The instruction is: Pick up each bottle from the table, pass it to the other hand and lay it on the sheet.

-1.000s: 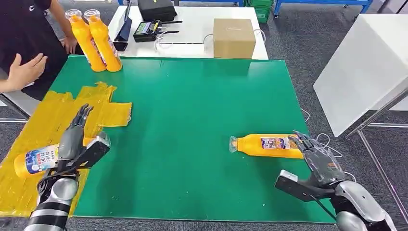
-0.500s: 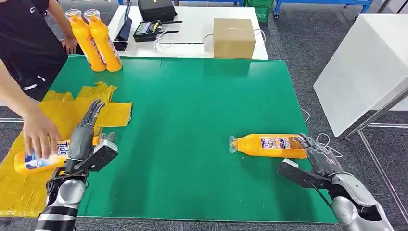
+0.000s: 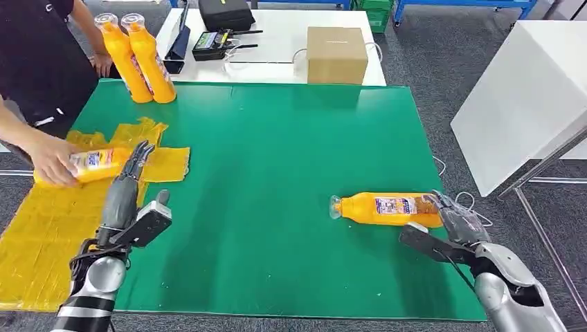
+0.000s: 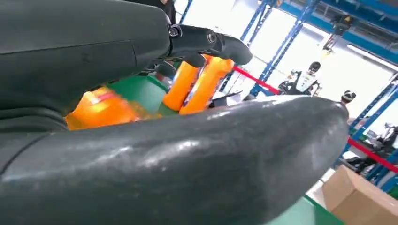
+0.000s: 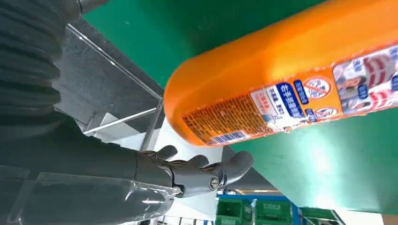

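Beside the lying bottle [image 3: 385, 208], right hand [image 3: 457, 223], fingers [image 5: 197, 171] spread.

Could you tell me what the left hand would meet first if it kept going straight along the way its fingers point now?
Most likely the orange bottle a person's hand holds over the yellow sheet; the left hand has its fingertips almost at it, though depth is unclear.

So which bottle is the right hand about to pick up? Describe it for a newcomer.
On the green table, look to the near right edge. An orange bottle lies there on its side, beside the right hand. It alone lies flat on the green; two others stand upright at the far left corner.
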You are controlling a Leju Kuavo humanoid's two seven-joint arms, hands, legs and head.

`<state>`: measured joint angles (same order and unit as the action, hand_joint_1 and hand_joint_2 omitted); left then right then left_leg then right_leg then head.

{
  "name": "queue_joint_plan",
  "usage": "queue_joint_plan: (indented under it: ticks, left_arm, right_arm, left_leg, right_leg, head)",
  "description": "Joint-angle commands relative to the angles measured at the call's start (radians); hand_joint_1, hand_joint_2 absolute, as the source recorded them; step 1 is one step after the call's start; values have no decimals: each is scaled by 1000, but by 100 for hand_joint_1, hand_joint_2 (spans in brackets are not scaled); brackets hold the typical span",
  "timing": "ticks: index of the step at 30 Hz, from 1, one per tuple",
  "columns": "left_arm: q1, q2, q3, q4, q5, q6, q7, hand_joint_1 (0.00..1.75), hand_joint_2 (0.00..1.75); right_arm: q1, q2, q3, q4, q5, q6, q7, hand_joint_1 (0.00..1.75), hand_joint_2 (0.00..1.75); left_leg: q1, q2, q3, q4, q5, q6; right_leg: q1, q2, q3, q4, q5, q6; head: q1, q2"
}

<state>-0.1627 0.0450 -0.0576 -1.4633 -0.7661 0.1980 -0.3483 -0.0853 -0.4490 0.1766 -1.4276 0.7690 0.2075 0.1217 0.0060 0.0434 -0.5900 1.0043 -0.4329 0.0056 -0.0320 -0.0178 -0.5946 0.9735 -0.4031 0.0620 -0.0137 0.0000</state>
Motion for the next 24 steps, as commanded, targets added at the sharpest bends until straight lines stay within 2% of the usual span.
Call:
queue_joint_plan:
  ticks: [1,14,15,16,21,24]
  left_arm:
    - [-43,-2,-53,16,11,-9,5,0,0]
    - [-63,-9,-80,13,27,-29,2,0,0]
    - [-67,-9,-84,11,28,-32,1,0,0]
    - [-69,-10,-87,8,29,-31,1,0,0]
    - [-88,-13,-108,14,35,-42,2,0,0]
    - [-91,-14,-110,15,35,-42,2,0,0]
  right_arm:
    - [-125,31,81,140,24,19,12,0,175]
    - [-282,84,181,303,98,23,32,0,175]
    - [-297,94,192,330,106,26,32,0,175]
    - [-310,101,201,352,112,28,31,0,175]
    - [-377,134,258,480,149,46,21,0,175]
    - [-380,138,259,491,149,45,21,0,175]
  left_leg:
    - [2,-2,2,0,-1,0]
    - [2,0,1,0,0,0]
    - [3,-2,3,2,-2,-1]
    - [1,-1,1,0,0,0]
    - [2,-1,2,0,-1,0]
    - [2,-1,2,1,-1,0]
  right_leg:
    - [2,2,1,-1,0,-3]
    - [2,3,1,0,1,-3]
    - [3,5,2,0,1,-7]
    - [1,3,1,0,1,-3]
    - [2,4,2,0,1,-4]
    - [2,3,1,0,1,-4]
  head:
    - [0,0]
    - [0,0]
    - [0,0]
    - [0,0]
    - [0,0]
    - [0,0]
